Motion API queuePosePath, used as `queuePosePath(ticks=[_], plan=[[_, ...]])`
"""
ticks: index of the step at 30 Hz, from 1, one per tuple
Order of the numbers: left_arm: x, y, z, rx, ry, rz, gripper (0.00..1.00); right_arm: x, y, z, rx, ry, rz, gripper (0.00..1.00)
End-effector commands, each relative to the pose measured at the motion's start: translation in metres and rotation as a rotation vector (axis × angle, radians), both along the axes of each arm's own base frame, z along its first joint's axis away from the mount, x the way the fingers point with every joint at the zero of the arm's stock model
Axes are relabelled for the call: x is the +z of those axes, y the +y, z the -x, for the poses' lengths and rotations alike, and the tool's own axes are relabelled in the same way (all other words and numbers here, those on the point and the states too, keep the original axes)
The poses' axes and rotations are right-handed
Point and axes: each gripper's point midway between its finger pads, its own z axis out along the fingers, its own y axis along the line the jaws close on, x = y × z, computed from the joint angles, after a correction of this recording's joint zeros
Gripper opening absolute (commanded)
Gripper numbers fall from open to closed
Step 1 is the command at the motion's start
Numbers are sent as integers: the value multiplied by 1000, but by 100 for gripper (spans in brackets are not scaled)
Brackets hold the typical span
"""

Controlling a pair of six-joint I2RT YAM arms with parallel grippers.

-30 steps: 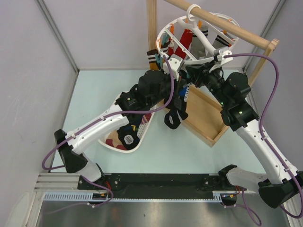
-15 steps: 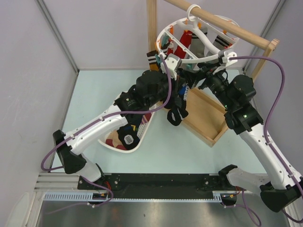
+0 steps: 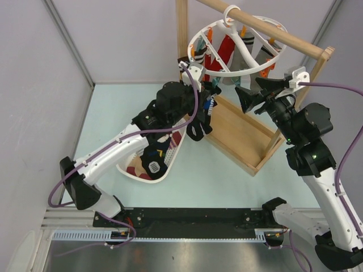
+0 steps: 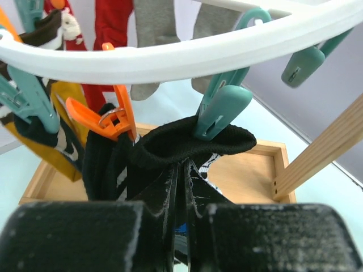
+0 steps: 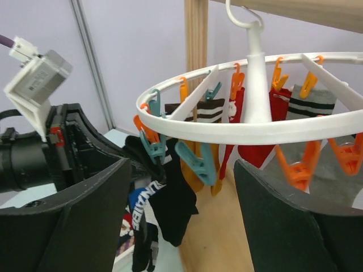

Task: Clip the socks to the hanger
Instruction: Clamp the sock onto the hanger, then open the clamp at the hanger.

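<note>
The white ring hanger (image 3: 237, 72) hangs by its hook from the wooden rod. A black sock (image 3: 198, 126) with white lettering hangs from its near-left rim, its cuff pinched in a teal clip (image 4: 221, 110) beside an orange clip (image 4: 113, 116). My left gripper (image 3: 206, 96) sits just under that clip. Its jaws stand almost together, a thin slit between them, on the sock's fabric below the cuff (image 4: 184, 164). My right gripper (image 3: 256, 93) stands wide open to the right of the ring, holding nothing; in its own view (image 5: 182, 164) the clipped sock (image 5: 173, 204) hangs ahead.
Red (image 5: 258, 150), grey (image 5: 309, 105) and striped socks hang from other clips on the ring (image 5: 244, 131). A wooden base tray (image 3: 244, 136) lies under the hanger, with a post (image 3: 182, 34) and rod (image 3: 266, 25). A white basket (image 3: 129, 170) of socks sits beneath my left arm.
My right gripper opened and drew back to the right, away from the ring. The hanger turned a little on its hook. My left gripper shifted slightly left, staying at the clipped sock.
</note>
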Motion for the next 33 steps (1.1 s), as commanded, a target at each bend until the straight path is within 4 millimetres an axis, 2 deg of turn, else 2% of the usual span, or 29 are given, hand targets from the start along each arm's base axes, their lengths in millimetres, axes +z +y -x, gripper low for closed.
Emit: queuePosePath(ticks=[1, 7, 18, 20, 33], plan=[[35, 19, 6, 26, -50, 85, 10, 4, 1, -7, 8, -16, 32, 77], [35, 24, 5, 33, -51, 89, 10, -6, 8, -25, 2, -24, 98, 76], [33, 23, 5, 32, -46, 85, 10, -8, 16, -45, -98, -52, 138, 79], [34, 24, 5, 34, -47, 86, 10, 0, 19, -46, -110, -80, 119, 79], [29, 22, 4, 29, -36, 82, 10, 6, 18, -54, -203, -102, 95, 70]])
